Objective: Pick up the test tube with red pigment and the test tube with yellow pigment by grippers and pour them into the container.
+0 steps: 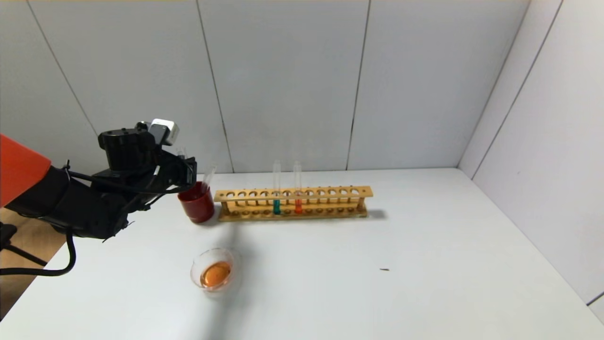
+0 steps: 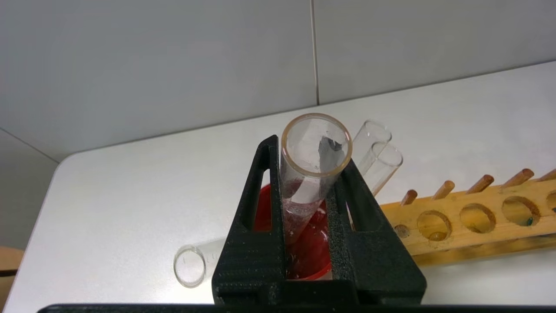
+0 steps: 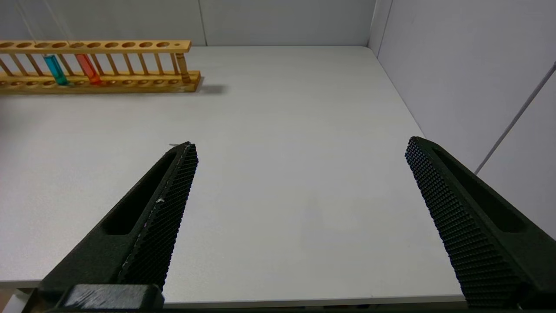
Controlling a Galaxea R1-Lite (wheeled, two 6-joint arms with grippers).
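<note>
One long wooden rack (image 1: 292, 202) stood beyond the left tool (image 2: 310, 174), holding two filled glass tubes: one teal (image 1: 276, 189), one orange-red (image 1: 297, 188). Four empty clear tubes showed: one in the tool (image 2: 310, 174), three in the single dark red cup (image 2: 310, 256). One clear glass dish (image 1: 214, 271) was nearby.

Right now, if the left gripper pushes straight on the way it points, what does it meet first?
Probably the grey back wall beyond the left gripper, which is shut on an emptied test tube; depth is uncertain.
</note>
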